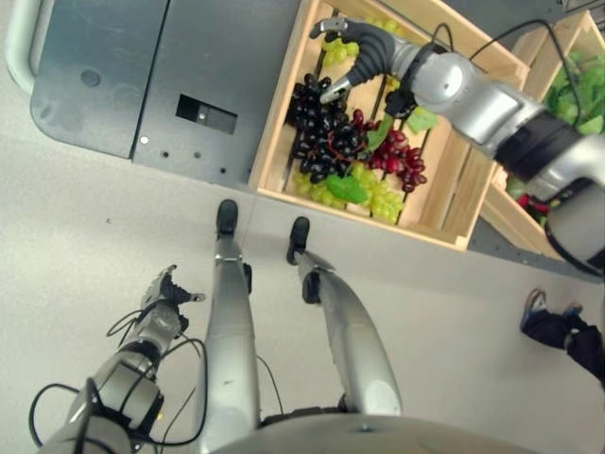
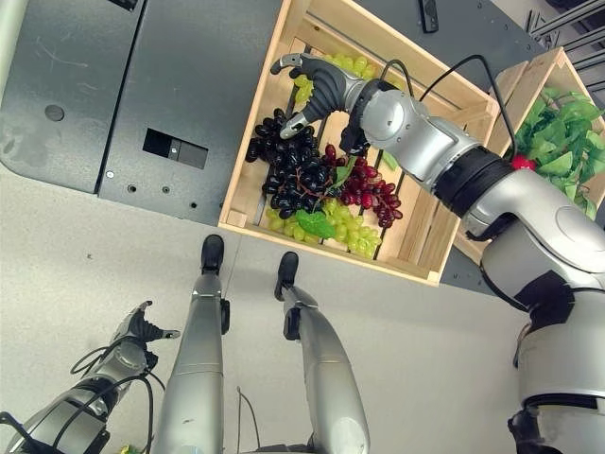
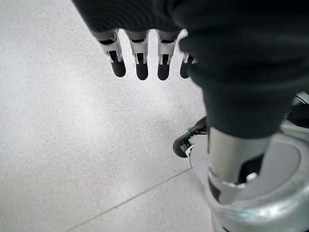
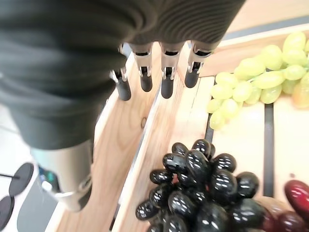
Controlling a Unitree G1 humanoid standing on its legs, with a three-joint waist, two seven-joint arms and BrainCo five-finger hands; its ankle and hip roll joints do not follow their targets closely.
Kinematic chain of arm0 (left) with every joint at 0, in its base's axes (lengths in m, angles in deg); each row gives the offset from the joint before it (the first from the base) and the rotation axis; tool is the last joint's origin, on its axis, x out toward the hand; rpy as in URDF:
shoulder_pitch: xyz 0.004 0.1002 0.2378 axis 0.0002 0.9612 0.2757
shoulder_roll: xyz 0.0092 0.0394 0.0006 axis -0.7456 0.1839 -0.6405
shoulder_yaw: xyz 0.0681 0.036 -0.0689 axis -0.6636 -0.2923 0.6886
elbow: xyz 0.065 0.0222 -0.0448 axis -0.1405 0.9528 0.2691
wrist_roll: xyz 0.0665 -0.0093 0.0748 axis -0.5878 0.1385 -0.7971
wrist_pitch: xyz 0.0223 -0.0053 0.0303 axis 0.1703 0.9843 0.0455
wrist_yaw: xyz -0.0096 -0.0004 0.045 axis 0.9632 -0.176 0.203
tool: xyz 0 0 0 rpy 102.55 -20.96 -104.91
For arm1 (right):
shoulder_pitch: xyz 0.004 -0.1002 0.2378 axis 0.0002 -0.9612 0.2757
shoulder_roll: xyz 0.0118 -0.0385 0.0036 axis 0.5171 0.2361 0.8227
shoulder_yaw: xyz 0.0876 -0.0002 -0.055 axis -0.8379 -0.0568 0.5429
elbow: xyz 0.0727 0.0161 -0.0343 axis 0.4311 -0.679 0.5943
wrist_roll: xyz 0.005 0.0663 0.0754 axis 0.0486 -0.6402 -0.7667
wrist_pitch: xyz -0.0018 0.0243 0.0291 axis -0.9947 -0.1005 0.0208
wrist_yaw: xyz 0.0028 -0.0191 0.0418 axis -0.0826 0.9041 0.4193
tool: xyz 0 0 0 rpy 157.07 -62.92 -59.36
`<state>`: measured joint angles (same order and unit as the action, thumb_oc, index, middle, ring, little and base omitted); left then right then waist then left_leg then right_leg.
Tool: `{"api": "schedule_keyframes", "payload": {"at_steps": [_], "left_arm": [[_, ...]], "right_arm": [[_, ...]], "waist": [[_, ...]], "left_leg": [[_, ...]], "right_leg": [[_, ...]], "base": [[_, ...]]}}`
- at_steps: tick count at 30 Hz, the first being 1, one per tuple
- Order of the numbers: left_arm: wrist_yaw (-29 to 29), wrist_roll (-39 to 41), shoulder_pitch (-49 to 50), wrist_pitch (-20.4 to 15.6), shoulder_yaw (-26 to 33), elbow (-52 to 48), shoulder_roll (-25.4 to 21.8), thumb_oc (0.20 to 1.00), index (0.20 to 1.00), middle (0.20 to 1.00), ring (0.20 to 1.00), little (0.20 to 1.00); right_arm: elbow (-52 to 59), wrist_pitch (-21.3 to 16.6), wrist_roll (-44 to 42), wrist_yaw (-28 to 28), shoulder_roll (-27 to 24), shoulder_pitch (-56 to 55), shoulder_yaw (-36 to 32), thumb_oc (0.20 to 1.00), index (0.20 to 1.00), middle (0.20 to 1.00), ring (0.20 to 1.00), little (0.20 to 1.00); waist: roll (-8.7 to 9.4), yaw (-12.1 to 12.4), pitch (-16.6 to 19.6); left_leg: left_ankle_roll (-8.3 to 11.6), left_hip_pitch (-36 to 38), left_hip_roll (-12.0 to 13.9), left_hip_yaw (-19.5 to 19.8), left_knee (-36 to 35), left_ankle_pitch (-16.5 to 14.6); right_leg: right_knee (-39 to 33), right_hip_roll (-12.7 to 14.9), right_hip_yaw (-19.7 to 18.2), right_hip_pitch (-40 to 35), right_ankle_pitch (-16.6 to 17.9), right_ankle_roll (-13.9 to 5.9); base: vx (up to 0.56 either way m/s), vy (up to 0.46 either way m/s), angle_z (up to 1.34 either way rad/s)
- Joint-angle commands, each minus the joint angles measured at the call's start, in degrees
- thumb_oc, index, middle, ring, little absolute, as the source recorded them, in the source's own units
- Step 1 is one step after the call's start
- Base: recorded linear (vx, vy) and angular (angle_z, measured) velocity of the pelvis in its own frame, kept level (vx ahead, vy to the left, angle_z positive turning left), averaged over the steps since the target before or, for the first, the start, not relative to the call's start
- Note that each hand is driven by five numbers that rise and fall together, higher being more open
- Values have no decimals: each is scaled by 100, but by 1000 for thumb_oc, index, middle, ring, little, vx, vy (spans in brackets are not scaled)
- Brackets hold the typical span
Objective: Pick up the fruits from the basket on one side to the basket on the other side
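A wooden crate holds a black grape bunch, a red bunch and green bunches. My right hand hovers over the crate's far left part, above the black grapes and beside a green bunch. Its fingers are straight and hold nothing; the thumb points down toward the black bunch. My left hand hangs low at my left side over the floor, fingers relaxed and empty.
A second wooden crate with green leaves stands to the right of the first. A dark grey tabletop extends left of the crates. A person's shoe shows at the right.
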<state>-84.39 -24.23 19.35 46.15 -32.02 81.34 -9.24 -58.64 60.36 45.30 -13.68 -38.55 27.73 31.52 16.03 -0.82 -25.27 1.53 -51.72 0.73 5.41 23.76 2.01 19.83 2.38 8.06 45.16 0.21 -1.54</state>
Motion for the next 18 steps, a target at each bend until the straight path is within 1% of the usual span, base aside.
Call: {"api": "schedule_keyframes", "payload": {"at_steps": [1,2,5,6,7,8,9,10,12,13,14,15,16,17,18], "left_arm": [[40,-195,266,-19,330,-105,-11,1000,1000,1000,1000,1000],[40,-194,266,-19,329,-105,-12,1000,1000,1000,1000,1000],[42,-152,240,-10,324,-88,12,1000,1000,1000,1000,1000],[29,-139,220,11,325,-76,31,1000,1000,1000,1000,1000],[29,-139,220,11,325,-76,30,1000,1000,1000,1000,1000],[25,-151,235,30,358,-69,-2,1000,1000,1000,1000,1000],[11,-189,268,42,395,-97,9,1000,1000,1000,1000,1000],[11,-189,268,42,394,-98,9,1000,1000,1000,1000,1000],[-3,-346,383,39,498,-186,25,1000,1000,1000,1000,1000],[13,-471,449,24,526,-264,30,1000,1000,1000,1000,1000],[49,-721,526,-20,530,-375,-75,1000,1000,1000,1000,1000],[92,-803,560,-36,533,-426,-141,1000,1000,1000,1000,1000],[105,-884,566,-48,545,-447,-209,1000,1000,1000,1000,1000],[105,-886,563,-47,551,-447,-204,1000,1000,1000,1000,1000],[135,-935,560,-56,557,-447,-329,1000,1000,1000,1000,1000]], "right_arm": [[125,-198,-796,-99,-566,79,-313,1000,1000,1000,1000,1000],[125,-198,-796,-99,-566,78,-313,1000,1000,1000,1000,1000],[-171,-173,-1191,-35,-441,-270,-710,1000,1000,1000,1000,1000],[-254,-114,-1023,-11,-318,-463,-861,1000,1000,1000,1000,1000],[-254,-114,-1023,-11,-318,-463,-862,1000,1000,1000,1000,1000],[79,-57,-55,176,-449,-284,-657,1000,1000,1000,1000,1000],[456,-68,593,333,-601,-191,-571,1000,1000,1000,1000,1000],[459,-66,595,334,-602,-194,-573,1000,1000,1000,1000,1000],[1514,-270,2032,344,-1063,-58,-231,1000,1000,1000,1000,1000],[1883,-386,2654,454,-1321,18,-51,1000,1000,1000,1000,1000],[2207,-670,3613,508,-1608,463,656,1000,1000,1000,1000,1000],[2310,-751,4082,549,-1679,765,1075,1000,1000,1000,1000,1000],[2417,-848,4387,465,-1752,1094,1513,1000,1000,1000,1000,1000],[2415,-850,4385,464,-1750,1107,1522,1000,1000,1000,1000,1000],[2458,-887,4655,468,-1824,1078,1522,1000,1000,1000,1000,1000]], "waist": [[256,170,-453],[257,171,-453],[263,188,-453],[284,193,-453],[285,193,-453],[328,156,-453],[328,128,-453],[327,129,-453],[315,86,-453],[290,86,-453],[242,135,-453],[233,166,-453],[228,185,-453],[222,177,-453],[304,218,-453]], "left_leg": [[-39,262,-245,-28,173,-225],[-39,262,-245,-29,173,-225],[-44,252,-245,-16,189,-221],[-45,242,-235,-21,186,-218],[-45,242,-235,-21,185,-218],[-47,236,-230,-29,176,-219],[-51,232,-225,-30,183,-228],[-51,231,-224,-30,185,-229],[-58,234,-228,-38,216,-264],[-62,239,-228,-35,235,-291],[-62,251,-232,-21,251,-315],[-59,264,-230,-16,249,-325],[-54,273,-230,-3,251,-336],[-54,268,-230,1,255,-337],[-52,273,-230,12,250,-343]], "right_leg": [[-213,82,-4,-71,692,-335],[-213,82,-5,-71,692,-335],[-207,80,7,-73,691,-328],[-209,75,11,-56,699,-332],[-209,75,11,-56,699,-332],[-222,69,16,-64,695,-332],[-220,71,19,-62,692,-336],[-220,71,19,-63,692,-336],[-204,69,0,-65,669,-348],[-186,72,-1,-71,650,-353],[-157,84,-2,-78,625,-362],[-154,92,0,-85,617,-367],[-143,96,5,-90,605,-371],[-142,96,9,-87,603,-371],[-140,97,14,-89,591,-376]], "base": [[0,0,0],[0,0,0],[0,0,0],[0,0,0],[0,0,0],[0,0,0],[2,0,-4],[7,1,-4],[0,0,0],[0,0,0],[0,0,0],[21,-9,-4],[0,0,0],[0,0,0],[13,4,11]]}}
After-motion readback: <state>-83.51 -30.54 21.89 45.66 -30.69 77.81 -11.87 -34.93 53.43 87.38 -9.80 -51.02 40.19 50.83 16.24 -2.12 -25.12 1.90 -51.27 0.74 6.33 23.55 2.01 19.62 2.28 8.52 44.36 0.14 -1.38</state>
